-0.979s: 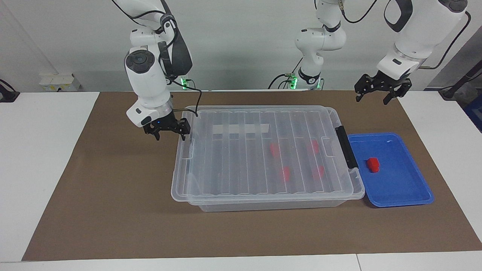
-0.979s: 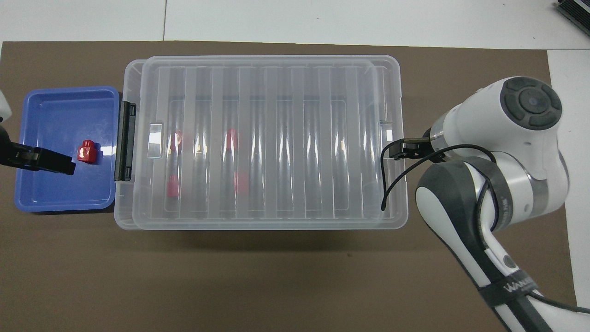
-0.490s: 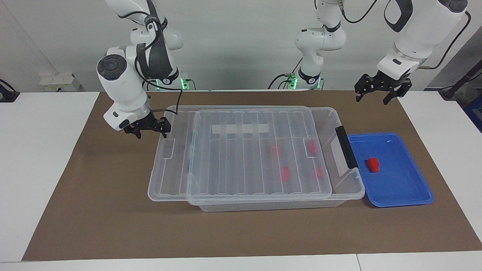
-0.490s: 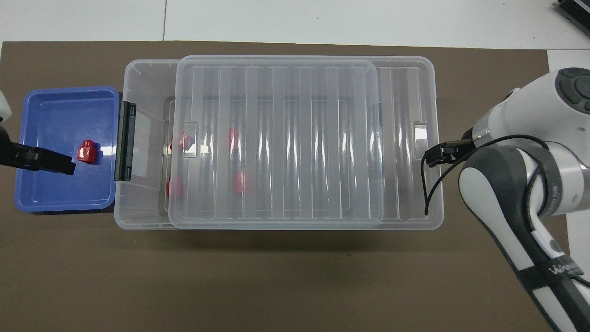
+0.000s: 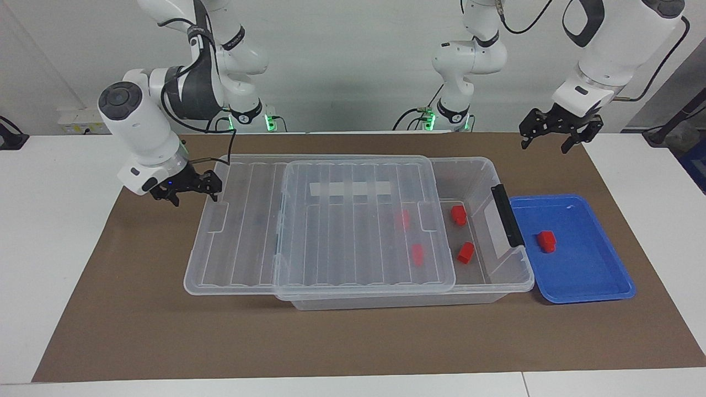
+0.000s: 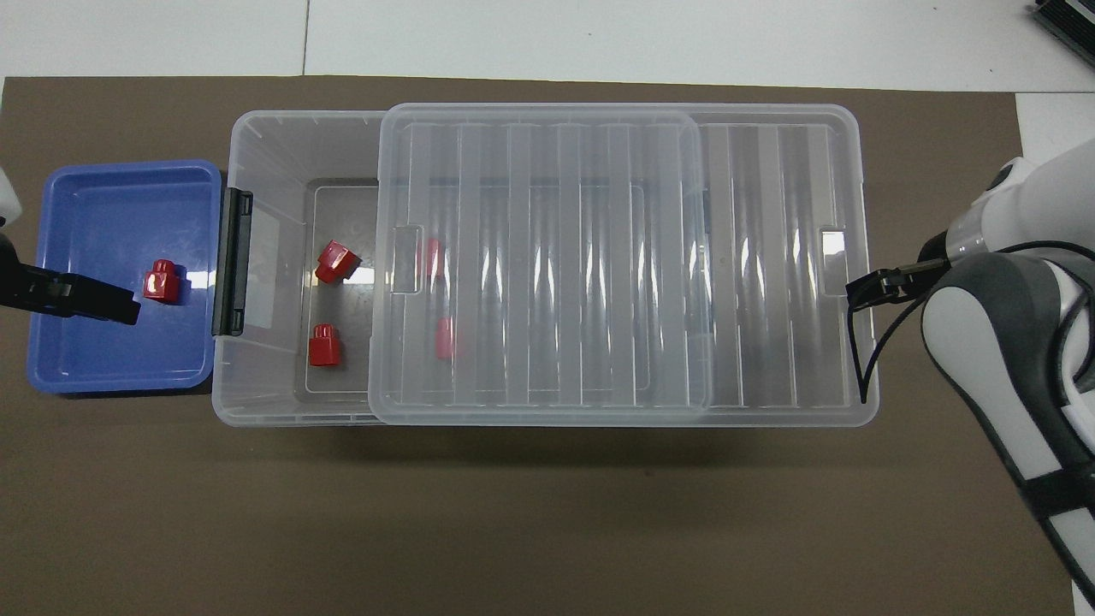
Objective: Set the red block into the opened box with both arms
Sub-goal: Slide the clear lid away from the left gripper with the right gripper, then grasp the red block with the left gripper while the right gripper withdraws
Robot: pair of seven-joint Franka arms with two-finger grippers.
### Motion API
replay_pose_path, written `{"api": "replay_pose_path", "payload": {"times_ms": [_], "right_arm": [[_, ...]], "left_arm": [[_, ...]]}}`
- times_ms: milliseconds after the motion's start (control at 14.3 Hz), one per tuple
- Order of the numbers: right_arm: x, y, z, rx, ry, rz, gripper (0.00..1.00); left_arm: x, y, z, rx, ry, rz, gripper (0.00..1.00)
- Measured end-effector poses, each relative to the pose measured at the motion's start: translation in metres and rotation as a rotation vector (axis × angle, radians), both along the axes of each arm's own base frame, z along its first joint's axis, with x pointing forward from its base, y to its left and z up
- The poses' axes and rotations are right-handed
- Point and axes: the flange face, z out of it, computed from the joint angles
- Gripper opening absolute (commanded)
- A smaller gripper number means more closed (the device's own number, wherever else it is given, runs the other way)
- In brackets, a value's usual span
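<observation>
We list: red block (image 5: 546, 241) lying in blue tray (image 5: 595, 286), beside the box (image 5: 496, 182). Lid (image 5: 331, 220) slid partway off. Right gripper (image 5: 190, 187) at lid's end, fingers spread; left gripper (image 5: 556, 132) above mat (image 5: 353, 342), released, empty.

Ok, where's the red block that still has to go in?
The red block lies in the blue tray, beside the box's latch end, toward the left arm's end of the table.
</observation>
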Motion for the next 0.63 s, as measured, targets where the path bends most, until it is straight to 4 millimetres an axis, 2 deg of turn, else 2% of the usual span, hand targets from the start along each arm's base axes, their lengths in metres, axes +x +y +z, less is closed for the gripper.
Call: {"api": "replay_pose_path", "payload": {"times_ms": [350,629], "right_arm": [[-0.001,-0.026,0.0,0.006,0.0,0.028,1.0],[-0.002,-0.034,0.0,0.007,0.0,0.026,1.0]], "left_arm": [[0.0,0.0,0.0,0.0,0.0,0.0,1.0],[-0.001,0.001,0.001,0.0,-0.001,0.001,1.0]]}}
